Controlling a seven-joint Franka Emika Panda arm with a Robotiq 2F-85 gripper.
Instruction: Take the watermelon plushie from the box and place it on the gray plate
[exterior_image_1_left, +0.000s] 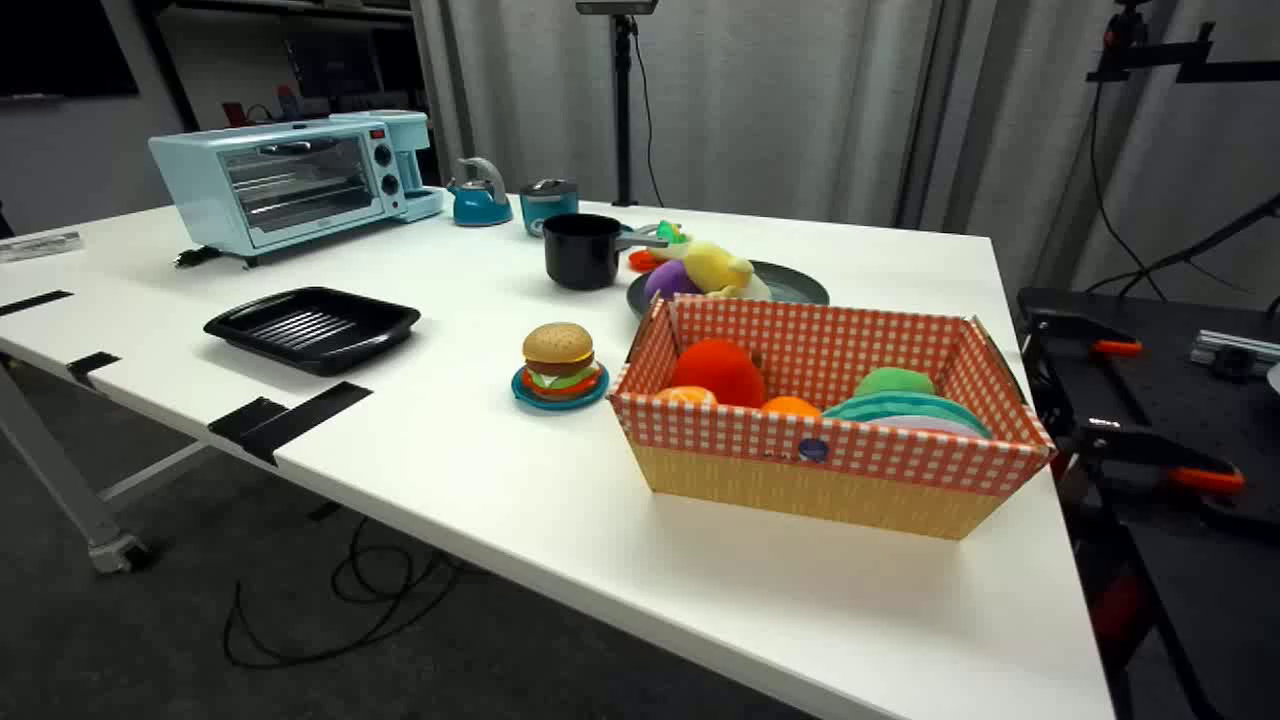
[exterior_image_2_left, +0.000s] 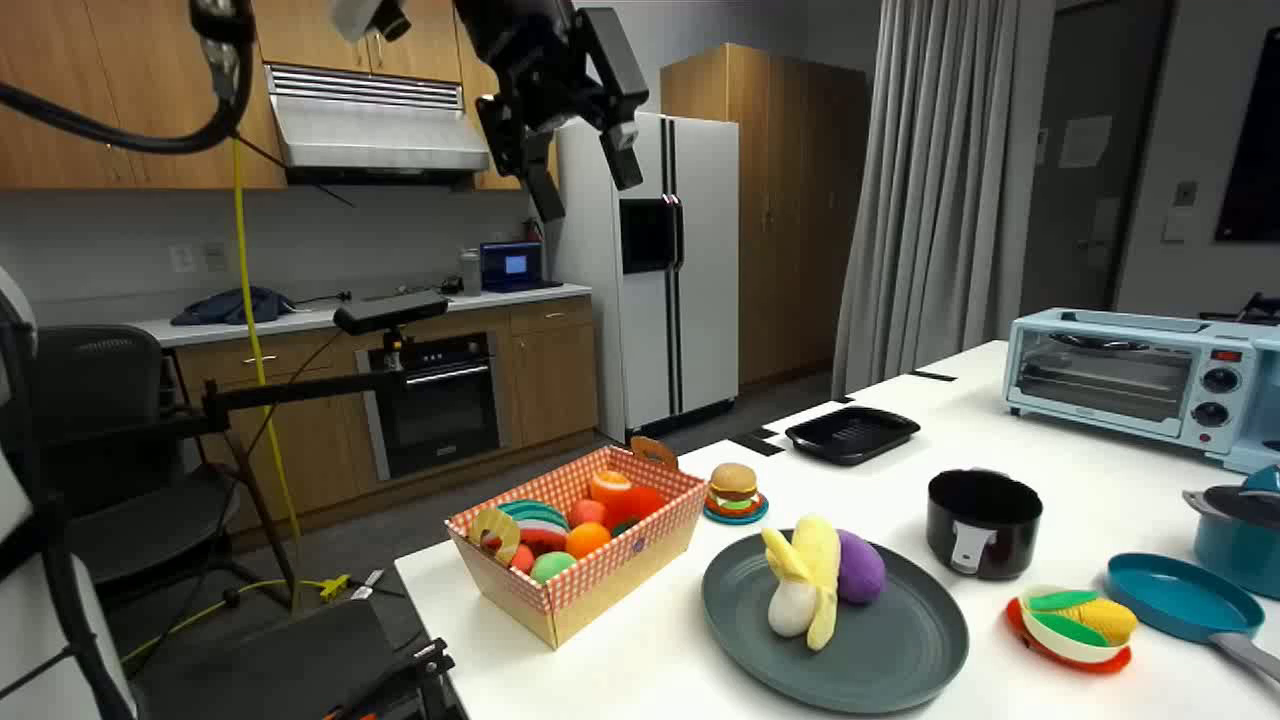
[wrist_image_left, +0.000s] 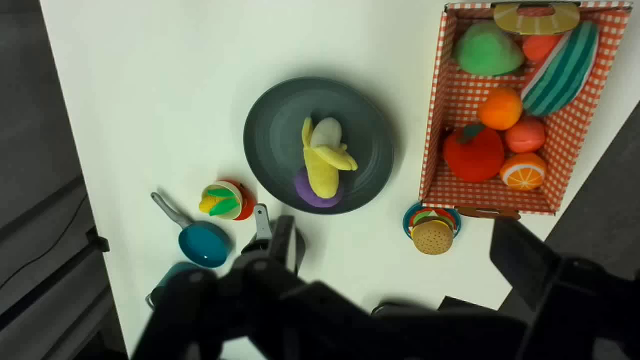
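The watermelon plushie, a wedge with green striped rind and red flesh, lies inside the checkered box. It shows in both exterior views (exterior_image_1_left: 905, 408) (exterior_image_2_left: 536, 520) and the wrist view (wrist_image_left: 564, 72), leaning along one long wall among other plush fruit. The box (exterior_image_1_left: 800, 482) (exterior_image_2_left: 625, 592) (wrist_image_left: 434, 107) stands near the table edge. The gray plate (exterior_image_1_left: 800, 284) (exterior_image_2_left: 905, 655) (wrist_image_left: 275, 112) is beside the box and holds a peeled banana plushie (wrist_image_left: 322, 167) and a purple plushie (wrist_image_left: 312, 192). My gripper (exterior_image_2_left: 587, 190) (wrist_image_left: 395, 230) is open and empty, high above the table.
A toy burger on a small saucer (exterior_image_1_left: 560, 362) stands close to the box's end. A black pot (exterior_image_2_left: 985, 522), a corn toy in a bowl (exterior_image_2_left: 1080, 620), a teal pan (exterior_image_2_left: 1180, 592), a black tray (exterior_image_1_left: 315, 328) and a toaster oven (exterior_image_1_left: 290, 185) also stand on the table.
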